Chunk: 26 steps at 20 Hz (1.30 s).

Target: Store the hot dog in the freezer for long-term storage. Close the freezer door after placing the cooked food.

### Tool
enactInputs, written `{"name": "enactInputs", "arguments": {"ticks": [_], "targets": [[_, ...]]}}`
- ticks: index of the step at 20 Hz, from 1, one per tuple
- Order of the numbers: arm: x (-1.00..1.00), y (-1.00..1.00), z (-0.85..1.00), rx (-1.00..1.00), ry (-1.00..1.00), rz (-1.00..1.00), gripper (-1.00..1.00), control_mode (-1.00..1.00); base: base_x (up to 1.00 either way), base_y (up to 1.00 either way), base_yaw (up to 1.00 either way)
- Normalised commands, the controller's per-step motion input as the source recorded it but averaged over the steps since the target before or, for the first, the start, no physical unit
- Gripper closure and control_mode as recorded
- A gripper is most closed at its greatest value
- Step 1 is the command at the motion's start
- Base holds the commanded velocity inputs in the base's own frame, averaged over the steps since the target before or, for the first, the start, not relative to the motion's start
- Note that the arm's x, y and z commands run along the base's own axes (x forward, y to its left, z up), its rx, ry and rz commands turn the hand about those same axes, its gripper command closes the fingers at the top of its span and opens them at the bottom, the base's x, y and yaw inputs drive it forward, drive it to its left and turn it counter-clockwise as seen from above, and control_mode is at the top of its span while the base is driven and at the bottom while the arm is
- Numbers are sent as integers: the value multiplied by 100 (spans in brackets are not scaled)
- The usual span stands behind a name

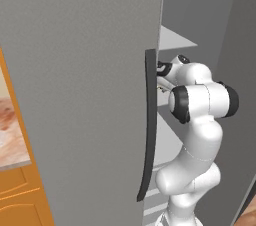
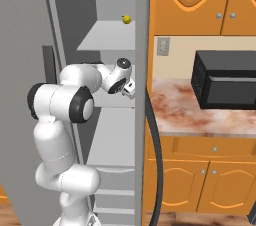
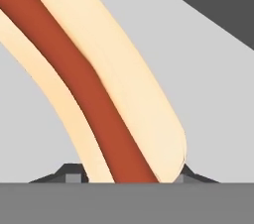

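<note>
A glossy white arm (image 1: 197,135) of rounded, bulbous segments, with black bands ringing its joints.

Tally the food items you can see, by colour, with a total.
Tan bun with red sausage: 1, the hot dog, clamped in the hand.
Yellow: 1, the round fruit on the freezer's upper shelf.
Total: 2.
</note>
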Motion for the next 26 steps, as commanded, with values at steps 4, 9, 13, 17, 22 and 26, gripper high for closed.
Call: {"name": "enactInputs", "arguments": {"ticks": [4, 9, 13, 17, 22, 26], "targets": [[0, 9, -9, 0, 0, 0, -100, -100, 0, 0, 0], [-1, 10, -1, 0, 0, 0, -100, -100, 0, 0, 0], [-8, 3, 0, 0, 0, 0, -100, -100, 0, 0, 0], [-16, 0, 0, 0, 0, 0, -100, -100, 0, 0, 0], [-36, 0, 0, 0, 0, 0, -100, -100, 0, 0, 0], [-51, 1, 2, 0, -2, 0, -100, -100, 0, 0, 0]]}}
